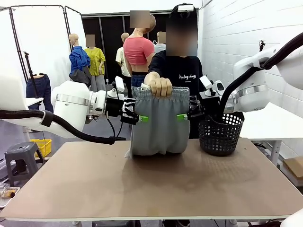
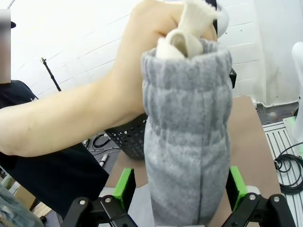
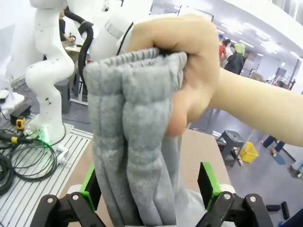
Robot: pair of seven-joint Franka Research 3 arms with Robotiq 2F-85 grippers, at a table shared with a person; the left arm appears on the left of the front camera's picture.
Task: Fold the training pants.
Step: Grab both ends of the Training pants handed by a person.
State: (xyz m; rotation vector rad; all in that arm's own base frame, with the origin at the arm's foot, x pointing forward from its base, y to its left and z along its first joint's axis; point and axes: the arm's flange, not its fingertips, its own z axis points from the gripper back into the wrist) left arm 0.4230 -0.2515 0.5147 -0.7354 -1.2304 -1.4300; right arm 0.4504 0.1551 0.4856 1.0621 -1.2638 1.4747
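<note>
Evidently a handover: the training pants (image 1: pixel 156 120) hang from the person's fist (image 1: pixel 160 86), side edges inside the spread left hand (image 1: pixel 142 118) and spread right hand (image 1: pixel 181 116); next, both should pinch fabric.

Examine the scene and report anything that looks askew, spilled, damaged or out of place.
Nothing is spilled or damaged. The training pants hang bunched from the person's hand at the waistband, lower end slumped on the table, not flat. The left gripper and right gripper straddle the side edges, jaws open. The basket stands upright.
</note>
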